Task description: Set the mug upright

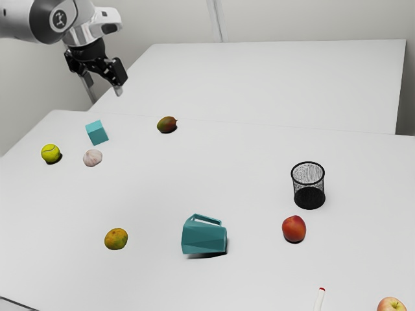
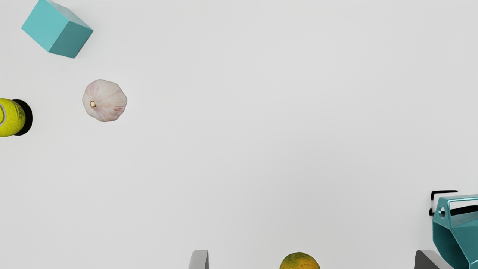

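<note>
Your mug (image 1: pixel 204 238) lies on its side on the table (image 1: pixel 214 172), toward the near side of the exterior view. Its long axis runs roughly level, across that view from left to right. The wider end, which looks like the open mouth, faces the exterior view's left, the side where the orange fruit (image 1: pixel 116 239) sits; the narrower end points to the exterior view's right, toward the peach (image 1: pixel 294 229). The handle (image 1: pixel 206 219) is on the upper side of the body and leans away from the exterior camera, running along the long axis.

Your gripper (image 1: pixel 104 86) is open and empty, its two fingers wide apart in the wrist view. It hangs above the table in the exterior view's upper left, well apart from the mug. In the wrist view you see part of the mug beside one fingertip, with the handle on the side away from the fingers.

The block (image 1: pixel 97 133), garlic (image 1: pixel 93 157) and ball (image 1: pixel 50 153) sit near one another, with the mango (image 1: pixel 166 124) farther along. The mesh cup (image 1: pixel 309 186) stands upright behind the peach; the white stick (image 1: pixel 319 300) and apple (image 1: pixel 392 305) are at the near edge of the exterior view.
</note>
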Robot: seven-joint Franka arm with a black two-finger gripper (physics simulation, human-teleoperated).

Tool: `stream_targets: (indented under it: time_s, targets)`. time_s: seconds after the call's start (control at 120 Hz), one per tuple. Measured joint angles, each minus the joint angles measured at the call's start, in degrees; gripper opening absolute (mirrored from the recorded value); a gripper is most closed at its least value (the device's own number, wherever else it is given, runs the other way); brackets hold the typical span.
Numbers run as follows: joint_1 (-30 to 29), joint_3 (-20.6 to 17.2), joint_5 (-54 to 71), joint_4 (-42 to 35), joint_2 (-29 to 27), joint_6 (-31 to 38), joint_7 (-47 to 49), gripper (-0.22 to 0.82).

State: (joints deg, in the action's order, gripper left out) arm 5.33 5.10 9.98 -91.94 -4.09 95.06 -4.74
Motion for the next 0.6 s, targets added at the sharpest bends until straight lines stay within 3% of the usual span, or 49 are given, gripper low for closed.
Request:
stream_targets:
  time_s: [0.392,0.6]
  targets:
    - [-0.1,0.0,-1.01,-1.23,-0.72,1.35,-0.8,0.6]
    - [-2.65,2.08,-16.34,-10.53,-0.8,1.32,-0.97,0.6]
